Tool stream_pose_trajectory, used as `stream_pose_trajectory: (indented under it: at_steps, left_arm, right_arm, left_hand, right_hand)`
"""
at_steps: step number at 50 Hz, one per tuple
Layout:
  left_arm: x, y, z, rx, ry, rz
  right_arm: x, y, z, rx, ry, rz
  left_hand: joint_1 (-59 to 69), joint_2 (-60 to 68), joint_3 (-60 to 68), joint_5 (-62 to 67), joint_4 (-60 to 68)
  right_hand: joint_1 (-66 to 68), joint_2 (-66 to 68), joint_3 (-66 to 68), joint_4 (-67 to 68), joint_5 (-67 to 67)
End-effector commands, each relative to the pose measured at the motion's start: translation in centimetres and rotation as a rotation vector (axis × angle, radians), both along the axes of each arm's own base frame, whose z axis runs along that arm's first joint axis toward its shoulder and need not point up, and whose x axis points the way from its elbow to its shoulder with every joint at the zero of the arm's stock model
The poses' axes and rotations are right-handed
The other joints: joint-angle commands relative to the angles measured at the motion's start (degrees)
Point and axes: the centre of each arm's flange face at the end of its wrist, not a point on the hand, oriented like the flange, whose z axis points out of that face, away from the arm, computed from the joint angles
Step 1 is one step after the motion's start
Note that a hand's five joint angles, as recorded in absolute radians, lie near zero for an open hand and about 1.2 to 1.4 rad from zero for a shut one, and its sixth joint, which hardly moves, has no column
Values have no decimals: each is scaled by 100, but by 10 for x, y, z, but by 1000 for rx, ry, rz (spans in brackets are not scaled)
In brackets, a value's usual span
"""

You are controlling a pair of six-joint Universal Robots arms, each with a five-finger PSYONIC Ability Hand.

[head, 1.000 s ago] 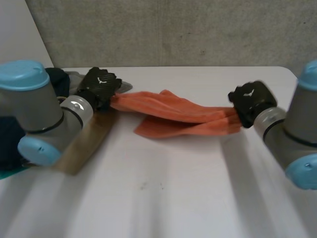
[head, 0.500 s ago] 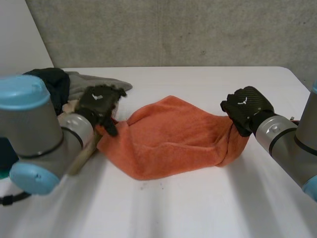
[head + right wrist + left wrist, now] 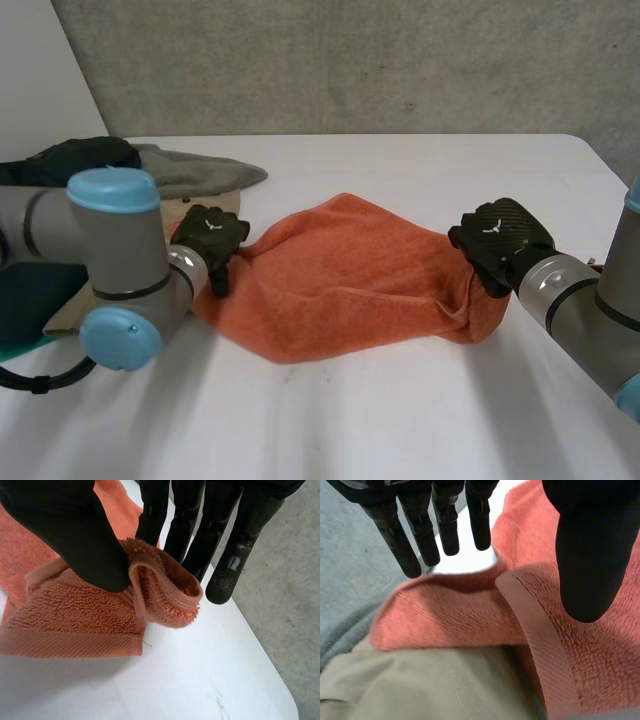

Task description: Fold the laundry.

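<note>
An orange towel (image 3: 350,280) lies loosely spread on the middle of the white table (image 3: 400,410). My left hand (image 3: 212,238) hovers over the towel's left corner (image 3: 445,620); its fingers (image 3: 420,535) are straight, the thumb stands apart, and nothing is gripped. My right hand (image 3: 500,240) is at the towel's right end. There its thumb (image 3: 65,525) pinches a bunched fold of the towel (image 3: 160,590) against the fingers, lifting that end slightly off the table.
A grey cloth (image 3: 195,170) and a dark garment (image 3: 80,155) lie piled at the table's back left. A beige cloth (image 3: 420,685) lies under the towel's left corner. The table's right edge (image 3: 260,650) runs close to my right hand.
The towel, stretched in the air between both hands, has dropped and spread onto the table. My left hand let go of its corner and opened. The right hand kept its grip.
</note>
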Motion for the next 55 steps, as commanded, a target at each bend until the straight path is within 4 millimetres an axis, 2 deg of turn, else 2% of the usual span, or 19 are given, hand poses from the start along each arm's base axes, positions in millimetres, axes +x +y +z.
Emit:
stream_pose_trajectory:
  at_steps: [1, 7, 12, 15, 18, 19, 22, 26, 31, 34, 35, 36, 37, 40, 41, 45, 48, 52, 55]
  left_arm:
    - [-1, 20, 28, -12, 48, -16]
    - [-12, 37, 17, 26, 15, -66]
    - [-13, 32, -12, 73, -56, -71]
    - [-15, 27, -19, 66, -93, -79]
    - [-15, 19, -22, 45, -124, -86]
    - [-14, 16, -21, 32, -128, -89]
    - [-16, 10, -20, 12, -120, -89]
    - [-24, -4, -5, -81, -80, -82]
    - [-32, -18, 22, -219, -14, -72]
    - [-35, -14, 38, -256, 10, -78]
    - [-34, -8, 62, -297, 35, -76]
    - [-32, -3, 74, -317, 50, -74]
    - [-27, 7, 94, -343, 81, -67]
    - [-19, 23, 117, -363, 132, -61]
    - [-12, 33, 133, -383, 172, -53]
    - [2, 52, 164, -422, 252, -42]
    - [8, 56, 170, -418, 258, -32]
    - [13, 56, 166, -377, 237, -19]
    - [12, 50, 157, -351, 223, -17]
  right_arm:
    - [-4, -2, -1, 4, 1, -11]
    - [-4, 0, -4, 15, 5, -11]
    - [-6, 0, -6, 23, 7, -16]
    - [-11, -3, -7, 29, 8, -31]
    - [-13, -5, -7, 28, 9, -38]
    - [-14, -6, -7, 26, 10, -42]
    - [-16, -9, -5, 20, 8, -50]
    - [-17, -14, -1, -4, 16, -51]
    - [-16, -24, 12, -83, 63, -47]
    - [-17, -30, 21, -119, 66, -53]
    - [-20, -35, 33, -154, 62, -62]
    - [-21, -35, 39, -168, 61, -67]
    - [-22, -35, 56, -216, 52, -71]
    - [-28, -30, 91, -313, 42, -83]
    - [-36, -28, 111, -360, 44, -100]
    - [-56, -26, 150, -445, 67, -135]
    - [-58, -22, 159, -437, 89, -93]
    - [-57, -17, 164, -395, 109, -20]
    - [-60, -31, 148, -331, 119, 0]
  left_hand:
    - [420, 374, 377, 365, 394]
    - [403, 357, 360, 348, 377]
    - [403, 357, 360, 348, 377]
    - [520, 474, 477, 465, 494]
    - [2163, 2117, 2120, 2108, 2137]
    - [3418, 3372, 3375, 3363, 3392]
    - [5476, 5430, 5433, 5421, 5450]
    - [5700, 5653, 5657, 5645, 5674]
    - [5700, 5653, 5657, 5645, 5674]
    - [5700, 5653, 5657, 5645, 5674]
    - [5700, 5653, 5657, 5645, 5674]
    - [5700, 5653, 5657, 5645, 5674]
    - [5700, 5653, 5657, 5645, 5674]
    - [5700, 5653, 5657, 5645, 5674]
    - [5700, 5653, 5657, 5645, 5674]
    - [5700, 5653, 5657, 5645, 5674]
    - [5700, 5653, 5657, 5645, 5674]
    - [5700, 5653, 5657, 5645, 5674]
    - [5700, 5653, 5657, 5645, 5674]
  right_hand:
    - [2443, 1273, 1264, 1212, 1351]
    - [2443, 1273, 1264, 1212, 1351]
    - [2443, 1273, 1264, 1212, 1351]
    - [2443, 1273, 1264, 1212, 1351]
    - [2443, 1273, 1264, 1212, 1351]
    - [2443, 1273, 1264, 1212, 1351]
    - [2443, 1273, 1264, 1212, 1351]
    - [2443, 1273, 1264, 1212, 1351]
    - [2443, 1273, 1264, 1212, 1351]
    - [2443, 1273, 1264, 1212, 1351]
    - [2443, 1273, 1264, 1212, 1351]
    - [2443, 1273, 1264, 1212, 1351]
    - [2443, 1273, 1264, 1212, 1351]
    - [2443, 1273, 1264, 1212, 1351]
    - [2443, 1273, 1264, 1212, 1351]
    - [2443, 1273, 1264, 1212, 1351]
    - [2443, 1273, 1264, 1212, 1351]
    - [2443, 1273, 1264, 1212, 1351]
    - [2443, 1273, 1264, 1212, 1351]
